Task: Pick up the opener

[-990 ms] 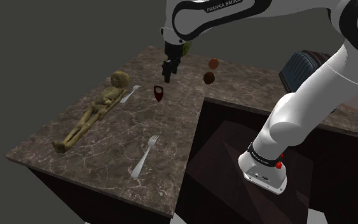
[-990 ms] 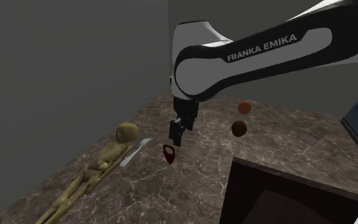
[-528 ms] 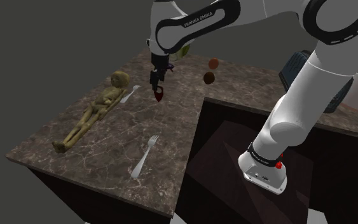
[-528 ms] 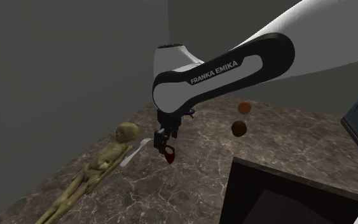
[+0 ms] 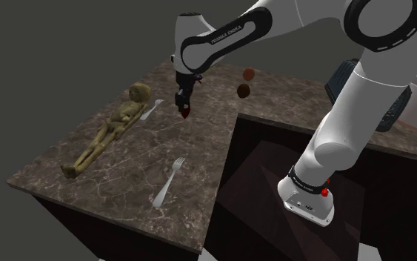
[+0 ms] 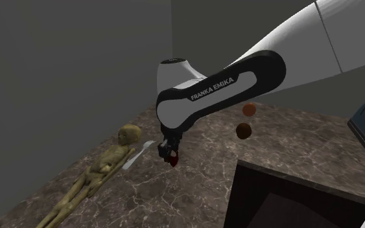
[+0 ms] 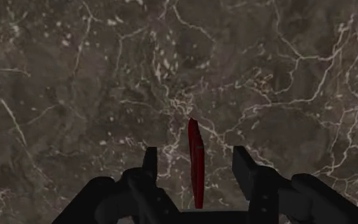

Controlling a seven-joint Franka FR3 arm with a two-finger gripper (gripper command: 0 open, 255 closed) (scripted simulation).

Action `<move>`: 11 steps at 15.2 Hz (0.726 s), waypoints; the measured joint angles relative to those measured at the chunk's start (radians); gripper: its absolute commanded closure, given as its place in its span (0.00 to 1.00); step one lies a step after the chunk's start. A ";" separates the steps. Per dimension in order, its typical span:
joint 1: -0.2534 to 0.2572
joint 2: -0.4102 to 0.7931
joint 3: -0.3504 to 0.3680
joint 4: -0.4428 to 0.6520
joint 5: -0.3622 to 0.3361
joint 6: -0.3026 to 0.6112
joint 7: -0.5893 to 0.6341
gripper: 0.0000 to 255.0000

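Partly hidden, red opener (image 7: 196, 162) edge-on between parted fingers (image 7: 242, 167), untouched

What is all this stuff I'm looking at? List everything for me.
counter: one, dark brown marbled, under everything
figure: one, olive, skeleton-like, lying at the shoulder view's left
small utensil: one, silver, beside the figure's head
fork: one, silver, near the counter's front edge
opener: one, red, between the tool's fingers, untouched
round things: two, one orange and one brown, beyond the opener
appliance: one, dark blue-grey, behind the arm
arm: one, white with dark joints, reaching over the counter
tool: one, black, open around the opener
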 measured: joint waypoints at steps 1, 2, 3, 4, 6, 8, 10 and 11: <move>0.000 0.001 0.000 -0.001 0.000 0.001 0.000 1.00; 0.000 0.001 0.000 -0.001 0.000 0.002 0.000 1.00; 0.000 0.001 0.000 -0.001 0.000 0.003 0.000 1.00; 0.000 0.001 0.000 -0.001 0.000 0.003 0.000 1.00; 0.000 0.001 0.000 -0.001 0.000 0.003 0.000 1.00; 0.000 0.001 0.000 -0.001 0.000 0.003 0.000 1.00; 0.000 -0.001 0.000 0.001 0.000 -0.002 -0.001 1.00; 0.000 -0.007 0.000 0.007 0.001 -0.013 0.000 1.00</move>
